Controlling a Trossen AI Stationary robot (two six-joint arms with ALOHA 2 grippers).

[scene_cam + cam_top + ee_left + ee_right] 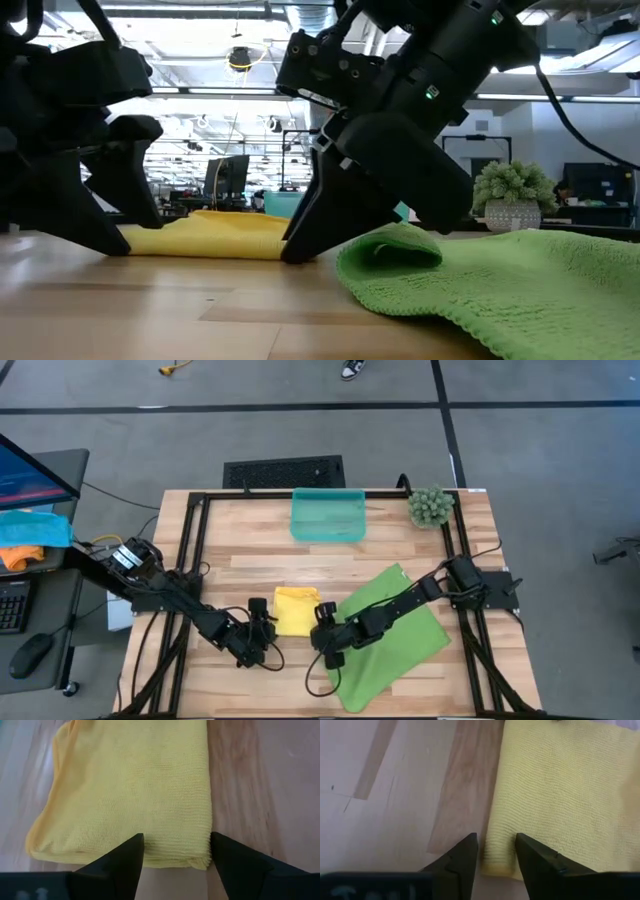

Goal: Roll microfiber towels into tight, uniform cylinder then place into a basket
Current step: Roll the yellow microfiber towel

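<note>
The yellow towel (296, 610) lies folded flat on the table's near middle. My left gripper (262, 625) stands low at its left end, open, fingers astride one corner of the towel's edge (175, 855). My right gripper (325, 640) stands low at the towel's right end, open by a narrow gap, with a towel corner (497, 862) between its fingers. The lime green towel (385, 635) lies spread to the right under my right arm, its near-left corner (390, 250) curled over. The teal basket (328, 515) stands at the far middle. My left gripper points down at the yellow towel's left end, one finger (125, 857) over the cloth and the other (235, 860) beside it on the wood; I cannot tell whether it touches. My right gripper's fingers (462, 855) flank the towel's corner; I cannot tell whether they touch it.
A small potted plant (430, 506) stands at the far right corner. A black vented panel (285, 472) lies beyond the table's far edge. A black frame (190, 560) runs along the table's sides. Bare wood (250, 550) lies between the towels and the basket.
</note>
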